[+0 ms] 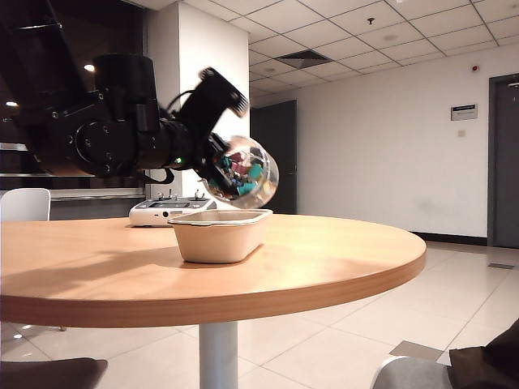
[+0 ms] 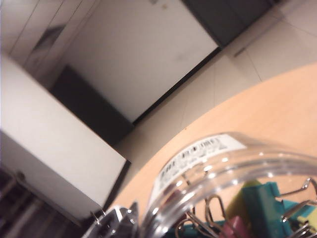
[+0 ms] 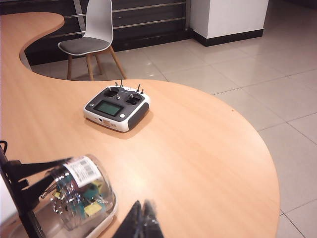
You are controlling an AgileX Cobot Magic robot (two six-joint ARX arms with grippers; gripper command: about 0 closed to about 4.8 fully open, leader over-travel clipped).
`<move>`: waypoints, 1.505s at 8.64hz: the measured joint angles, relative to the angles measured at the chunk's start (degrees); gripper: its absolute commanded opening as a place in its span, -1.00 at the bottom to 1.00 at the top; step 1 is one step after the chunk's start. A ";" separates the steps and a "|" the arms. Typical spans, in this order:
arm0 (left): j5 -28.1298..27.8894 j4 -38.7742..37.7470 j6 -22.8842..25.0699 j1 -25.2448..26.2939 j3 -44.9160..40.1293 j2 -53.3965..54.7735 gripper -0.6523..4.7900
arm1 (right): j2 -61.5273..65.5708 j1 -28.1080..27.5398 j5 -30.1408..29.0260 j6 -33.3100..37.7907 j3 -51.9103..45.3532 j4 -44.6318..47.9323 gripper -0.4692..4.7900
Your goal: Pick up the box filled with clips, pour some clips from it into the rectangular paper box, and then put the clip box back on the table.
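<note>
The box filled with clips (image 1: 242, 170) is a clear round jar hanging tipped on its side just above the rectangular paper box (image 1: 219, 235), a beige tray on the table (image 1: 340, 251). My left gripper (image 1: 212, 158) is shut on the jar, reaching in from the left. In the left wrist view the jar's labelled wall (image 2: 223, 163) fills the foreground, with the clips (image 2: 257, 203) in teal, yellow and pink inside. In the right wrist view the jar (image 3: 79, 193) lies over the tray's rim (image 3: 106, 223). My right gripper (image 3: 142, 210) is shut and empty, held high, away from the tray.
A white-and-black remote controller (image 3: 118, 107) sits on the table behind the tray, also visible in the exterior view as the remote controller (image 1: 166, 212). A white chair (image 3: 91, 34) stands on the floor past the table's curved edge.
</note>
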 measured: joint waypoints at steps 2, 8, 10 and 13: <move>1.73 -0.44 9.86 0.00 0.00 -1.75 -0.78 | 0.00 0.00 -0.02 0.00 0.00 0.00 -0.84; -2.38 11.15 5.01 0.04 0.00 -2.49 -0.78 | -0.02 0.00 -0.02 -0.02 0.00 -1.88 -0.84; -8.76 2.64 -14.78 0.04 -0.04 -2.49 -0.78 | 0.00 0.00 -0.02 -0.02 0.00 -1.88 -0.84; -7.30 -6.56 -21.22 0.00 -0.04 -2.49 -0.78 | 0.00 0.00 -0.02 0.00 0.00 -1.88 -0.84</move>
